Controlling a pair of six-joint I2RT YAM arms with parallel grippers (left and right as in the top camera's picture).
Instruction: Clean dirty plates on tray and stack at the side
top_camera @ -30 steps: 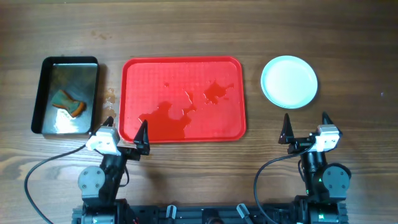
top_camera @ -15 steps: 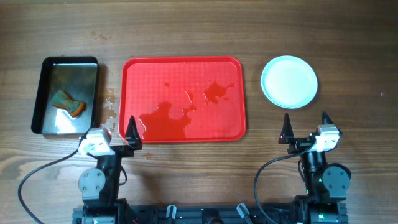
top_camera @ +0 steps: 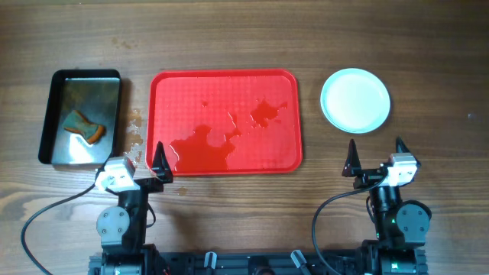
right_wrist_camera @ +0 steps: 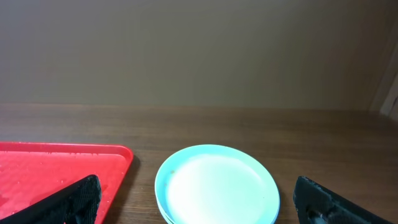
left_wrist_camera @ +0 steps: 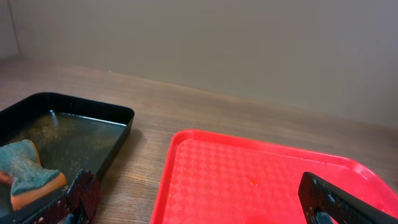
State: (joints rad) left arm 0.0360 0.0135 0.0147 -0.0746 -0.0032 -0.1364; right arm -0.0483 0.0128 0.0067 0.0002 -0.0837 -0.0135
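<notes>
While both stand spread and empty, the left pincer (top_camera: 145, 156) sits at the tray's (top_camera: 225, 88) near-left corner, the right pincer (top_camera: 375, 149) before the plates (top_camera: 355, 100) stacked on the tabletop (top_camera: 428, 46).

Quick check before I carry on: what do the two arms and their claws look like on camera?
They match. The left claw and right claw each have two black, pointed, wedge-shaped fingers on a white block. The left arm and right arm are black with round grey joints; a black cable loops out from each.
</notes>
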